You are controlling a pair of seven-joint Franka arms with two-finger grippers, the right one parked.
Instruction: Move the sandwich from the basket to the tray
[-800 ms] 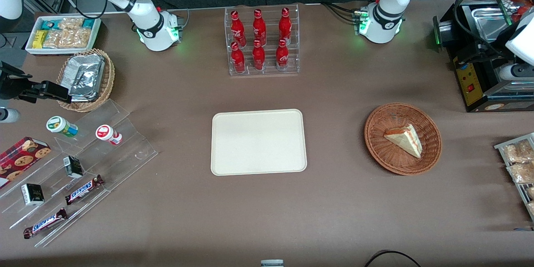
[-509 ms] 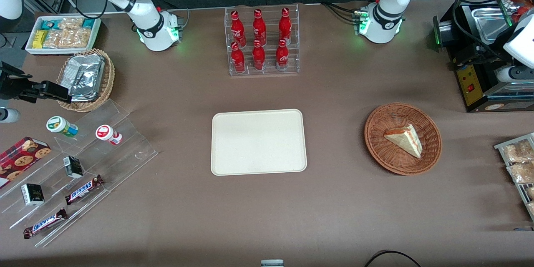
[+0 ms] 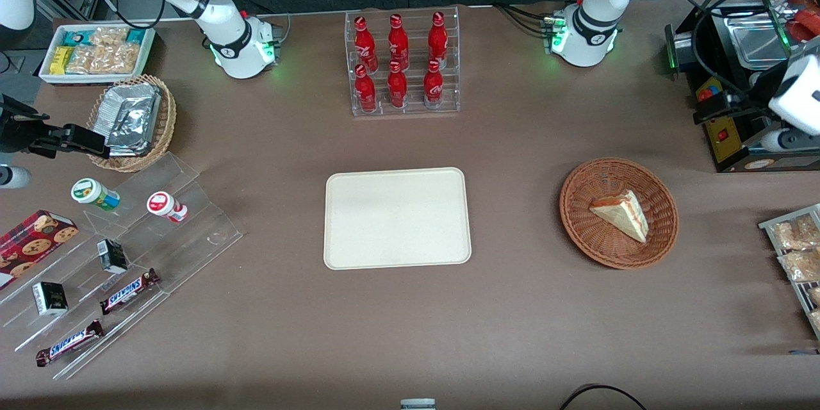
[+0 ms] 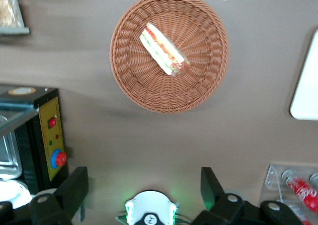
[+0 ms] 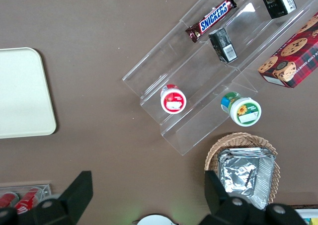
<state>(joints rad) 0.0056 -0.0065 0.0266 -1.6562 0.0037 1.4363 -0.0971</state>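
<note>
Well, starting at the gripper (image 4: 143, 185): hanging high up in the air, over the brown table (image 4: 248, 135), toward the working arm's end of it. Spread wide at the fingers (image 4: 74, 187), with nothing held between them. Touching nothing at all.

Straight out from the fingers, and well below them: the round brown basket (image 4: 149, 93). Inside it, standing on edge near the middle, the sandwich (image 4: 164, 50), showing its red and orange stripes along the cut edge. Not yet picked up, so probably right at the start of the job.

Out to one side of the fingers, well apart from the basket: just a corner of the cream tray (image 4: 305, 86), with nothing on that corner.

Now for what could go wrong. Could squash the soft bread by squeezing too hard. Could lose the filling by grabbing only one slice. Could bump the basket wall by coming down off the middle, and push the whole basket away. Could drop the sandwich on the table by letting go too soon on the way to the tray. Best to come down slowly, right over the wedge.

Close beside one finger: a black machine (image 4: 47, 140) with a red button. Near the other finger: red bottles (image 4: 300, 187) in a clear rack. Farther out past the basket: a bit of a shelf of snack packets (image 4: 10, 11). Plain brown table top everywhere else, flat and smooth.
</note>
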